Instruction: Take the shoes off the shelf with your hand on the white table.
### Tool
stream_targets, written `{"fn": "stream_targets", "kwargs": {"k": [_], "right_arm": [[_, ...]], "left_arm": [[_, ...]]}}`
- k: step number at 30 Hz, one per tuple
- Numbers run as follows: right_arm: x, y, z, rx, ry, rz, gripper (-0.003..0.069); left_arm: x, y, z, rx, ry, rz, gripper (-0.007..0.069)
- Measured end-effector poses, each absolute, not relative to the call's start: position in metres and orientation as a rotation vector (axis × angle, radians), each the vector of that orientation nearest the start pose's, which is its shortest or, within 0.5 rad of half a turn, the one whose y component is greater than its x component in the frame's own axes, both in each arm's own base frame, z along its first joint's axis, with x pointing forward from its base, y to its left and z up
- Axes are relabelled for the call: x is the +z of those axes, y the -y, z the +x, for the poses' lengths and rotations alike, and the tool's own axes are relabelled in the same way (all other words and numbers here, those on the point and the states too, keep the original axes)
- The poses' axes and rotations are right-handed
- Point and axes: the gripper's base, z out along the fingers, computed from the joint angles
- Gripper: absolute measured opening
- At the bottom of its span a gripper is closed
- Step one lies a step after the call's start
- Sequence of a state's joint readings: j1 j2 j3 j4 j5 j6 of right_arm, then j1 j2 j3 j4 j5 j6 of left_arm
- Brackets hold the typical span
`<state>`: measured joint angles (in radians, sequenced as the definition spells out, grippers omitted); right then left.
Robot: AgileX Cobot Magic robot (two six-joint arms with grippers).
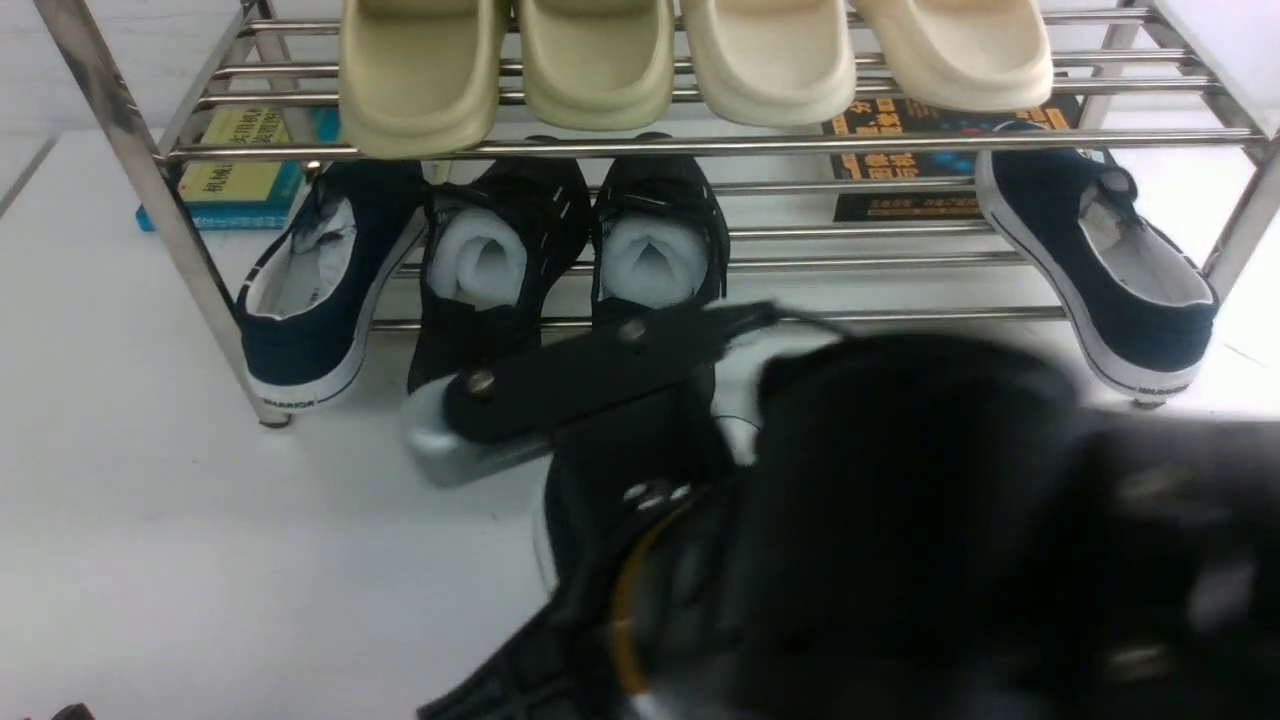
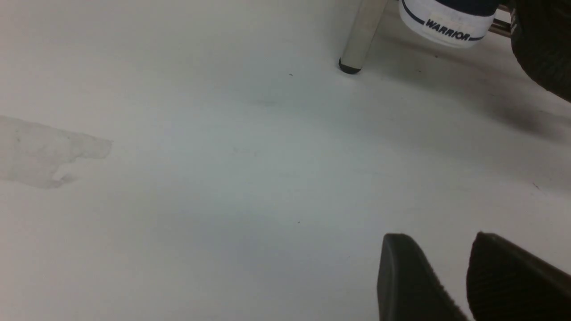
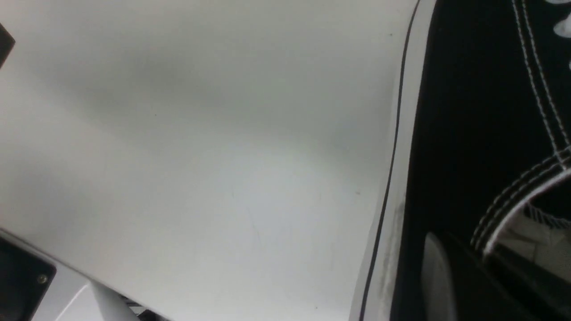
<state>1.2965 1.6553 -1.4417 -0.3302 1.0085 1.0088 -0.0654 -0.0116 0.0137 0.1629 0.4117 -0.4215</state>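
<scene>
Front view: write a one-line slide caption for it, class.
Right arm with jaws shut on a black canvas sneaker before a chrome shelf holding slippers and navy sneakers.

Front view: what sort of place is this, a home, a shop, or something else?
Probably a robot test bench, not a home: the chrome shelf stands on a white table, books lie behind it, and a black robot arm reaches in front.

You got bright, even light on the broad white table (image 1: 150, 520), glare along the shiny chrome tube shelf (image 1: 700, 147) at upper frame, and a blurred, unfocused black robot arm (image 1: 950, 520) lower right.
</scene>
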Motion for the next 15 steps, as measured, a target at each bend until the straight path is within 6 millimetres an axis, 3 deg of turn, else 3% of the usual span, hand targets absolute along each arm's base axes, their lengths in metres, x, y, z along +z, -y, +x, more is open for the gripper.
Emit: {"fn": "stream_targets", "kwargs": {"k": [1, 2, 7, 15], "right_arm": [[0.313, -0.333, 0.12, 0.364, -2.603, -0.532, 0.001], [0.297, -0.344, 0.123, 0.343, -2.6, -0.552, 0.0013], [0.266, -0.362, 0.131, 0.295, -2.597, -0.539, 0.0017], [0.233, -0.371, 0.141, 0.164, -2.599, -0.431, 0.0025]], "left_arm": [[0.173, -0.003, 0.052, -0.169, -1.88, -0.239, 0.0242], [0.173, -0.003, 0.052, -0.169, -1.88, -0.239, 0.0242], [0.173, -0.003, 0.052, -0.169, -1.88, -0.239, 0.0242], [0.173, -0.003, 0.052, -0.169, -1.88, -0.239, 0.0242]]}}
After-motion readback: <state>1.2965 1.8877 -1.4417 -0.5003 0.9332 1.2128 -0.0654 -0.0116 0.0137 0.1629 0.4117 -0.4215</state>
